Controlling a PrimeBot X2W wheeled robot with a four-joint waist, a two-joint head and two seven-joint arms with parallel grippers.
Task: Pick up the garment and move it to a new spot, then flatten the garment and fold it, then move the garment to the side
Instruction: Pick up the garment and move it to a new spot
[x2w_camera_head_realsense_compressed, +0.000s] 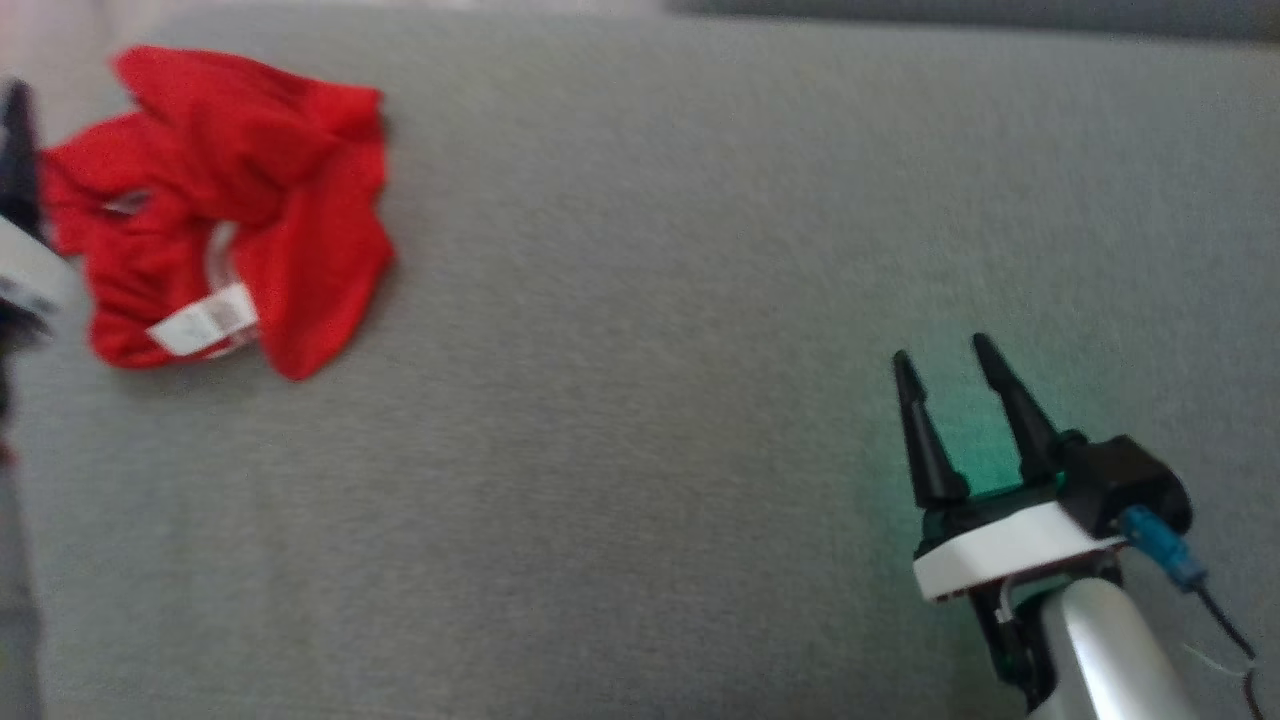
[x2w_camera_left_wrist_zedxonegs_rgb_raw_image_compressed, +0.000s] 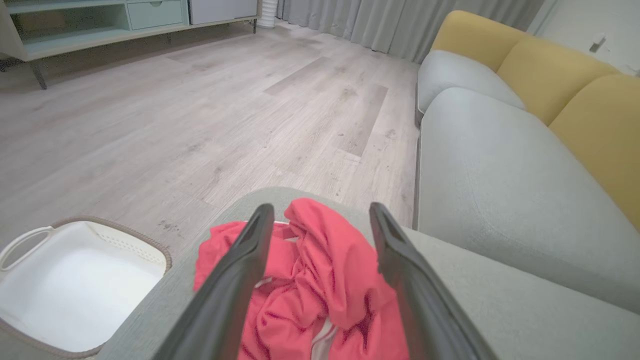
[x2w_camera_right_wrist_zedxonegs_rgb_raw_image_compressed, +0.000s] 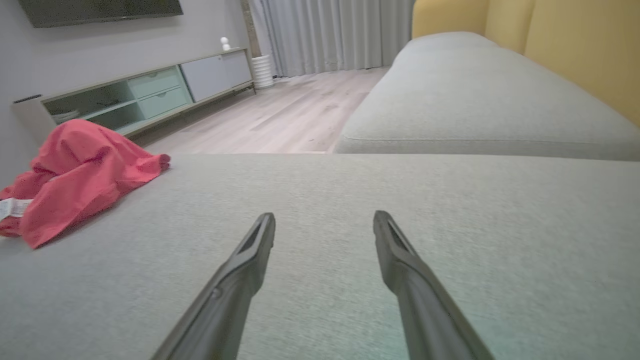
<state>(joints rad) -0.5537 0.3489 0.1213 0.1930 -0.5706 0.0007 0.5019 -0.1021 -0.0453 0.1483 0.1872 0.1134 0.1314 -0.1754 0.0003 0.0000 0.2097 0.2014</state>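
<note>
Nothing of the task looks done yet. The red garment (x2w_camera_head_realsense_compressed: 225, 200) lies in a crumpled heap near the left end of the grey sofa (x2w_camera_head_realsense_compressed: 700, 250) seat, its white label facing up; it is neither lifted, flattened nor folded. By that, the work is at its very start, the first pick-up, and the move to a new spot, the flattening, the folding and the shift to the side are all left.

The left hand (x2w_camera_left_wrist_zedxonegs_rgb_raw_image_compressed: 320, 210) is beside the heap with its two dark fingers spread apart. In its own wrist view the fingers frame the cloth, pointing over it toward the wooden floor (x2w_camera_left_wrist_zedxonegs_rgb_raw_image_compressed: 200, 100) and a white basket (x2w_camera_left_wrist_zedxonegs_rgb_raw_image_compressed: 75, 290) below the sofa's edge. Whether the tips touch the fabric cannot be told, but nothing is clamped between them.

The right hand (x2w_camera_head_realsense_compressed: 940, 348) hangs over bare seat well apart from the garment, fingers likewise spread and holding nothing, pointing forward and a little to the left, its pale forearm rising from the lower right of the head view
</note>
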